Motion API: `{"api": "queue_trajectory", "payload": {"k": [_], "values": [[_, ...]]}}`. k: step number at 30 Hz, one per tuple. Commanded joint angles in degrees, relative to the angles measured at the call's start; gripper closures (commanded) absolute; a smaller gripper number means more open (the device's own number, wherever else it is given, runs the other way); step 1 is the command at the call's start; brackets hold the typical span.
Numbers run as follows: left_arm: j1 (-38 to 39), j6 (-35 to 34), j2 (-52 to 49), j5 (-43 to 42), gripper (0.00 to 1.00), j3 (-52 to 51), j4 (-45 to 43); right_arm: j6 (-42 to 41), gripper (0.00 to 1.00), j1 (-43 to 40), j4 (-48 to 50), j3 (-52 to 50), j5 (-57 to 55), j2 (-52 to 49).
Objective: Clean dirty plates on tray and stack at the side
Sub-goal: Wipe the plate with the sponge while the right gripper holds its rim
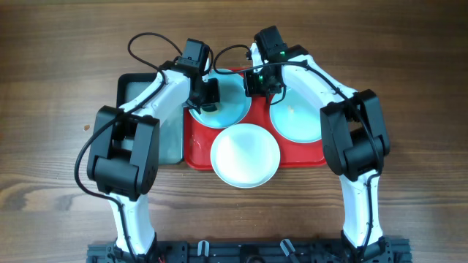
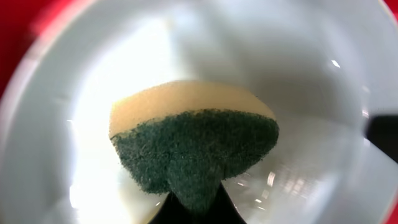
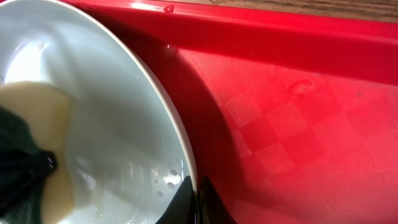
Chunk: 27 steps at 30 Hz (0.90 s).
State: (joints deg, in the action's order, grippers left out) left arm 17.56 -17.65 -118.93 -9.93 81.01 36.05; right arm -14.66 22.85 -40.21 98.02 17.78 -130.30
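Three plates lie on the red tray [image 1: 197, 142]: a pale aqua one [image 1: 232, 109] at the back left, a second aqua one [image 1: 296, 120] on the right, and a white one [image 1: 245, 155] in front. My left gripper [image 2: 194, 202] is shut on a yellow sponge with a green scouring face [image 2: 193, 137], which rests inside the back-left aqua plate [image 2: 311, 74]. Over that plate's right edge, my right gripper [image 3: 198, 199] is shut on the rim [image 3: 186, 155], one jaw inside and one outside. Water droplets show on the plate near the jaws.
A smaller black tray with a grey inside [image 1: 142, 102] sits against the red tray's left side, under my left arm. Brown wooden tabletop [image 1: 58, 88] surrounds both trays. The red tray's raised rim [image 3: 261, 37] runs just behind the held plate.
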Motion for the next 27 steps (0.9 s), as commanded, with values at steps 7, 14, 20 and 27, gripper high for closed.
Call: {"api": "queue_trajectory", "payload": {"k": [7, 14, 20, 27], "values": [[0.3, 0.7, -0.9, -11.7, 0.96, -0.2, 0.9, 1.1, 0.96, 0.4, 0.1, -0.2, 0.1, -2.0], [-0.3, 0.7, 10.9, -0.8, 0.96, 3.0, 0.5, 1.1, 0.96, 0.4, 0.1, -0.2, 0.1, -2.0], [-0.3, 0.7, 10.0, 7.1, 0.96, 2.9, 0.3, 1.2, 0.96, 0.4, 0.1, -0.2, 0.1, -2.0], [-0.3, 1.0, 5.0, 7.6, 0.96, 2.5, -2.0, 1.2, 0.96, 0.4, 0.1, -0.2, 0.1, -2.0]]}}
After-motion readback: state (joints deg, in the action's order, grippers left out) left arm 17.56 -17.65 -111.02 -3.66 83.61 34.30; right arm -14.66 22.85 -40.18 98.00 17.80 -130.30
